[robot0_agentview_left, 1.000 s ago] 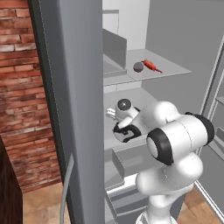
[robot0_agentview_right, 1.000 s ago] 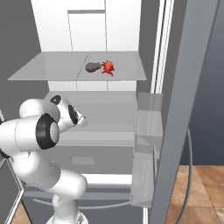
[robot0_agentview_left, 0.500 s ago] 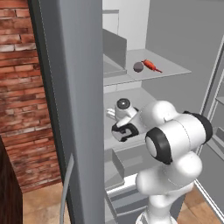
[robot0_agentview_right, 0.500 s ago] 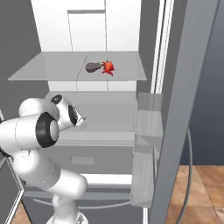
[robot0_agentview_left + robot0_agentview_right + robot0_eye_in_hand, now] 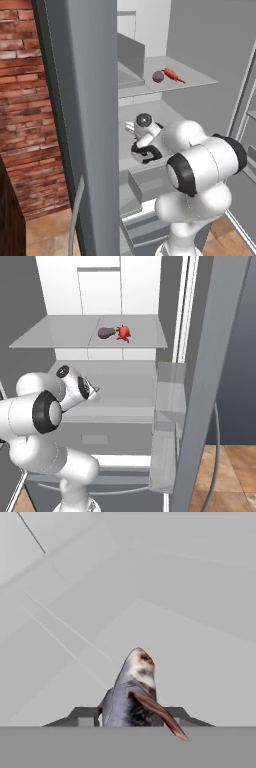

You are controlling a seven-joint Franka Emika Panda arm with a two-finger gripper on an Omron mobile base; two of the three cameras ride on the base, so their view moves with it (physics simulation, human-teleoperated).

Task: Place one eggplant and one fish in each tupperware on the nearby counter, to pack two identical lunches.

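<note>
Now the gripper (image 5: 131, 714) is clamped on the slim dark grey-brown fish (image 5: 132, 692) over the fridge's middle shelf (image 5: 125, 391), so the pick-up is in hand; next it likely must be withdrawn from the fridge and carried to a tub.

Grey fish (image 5: 131, 699) with pale mottled head and reddish-brown fin; red-orange fish (image 5: 123, 332) beside a seemingly mauve-brown eggplant (image 5: 105, 332).

Even, flat rendered light, soft shadows, no glare, slightly blurry.
</note>
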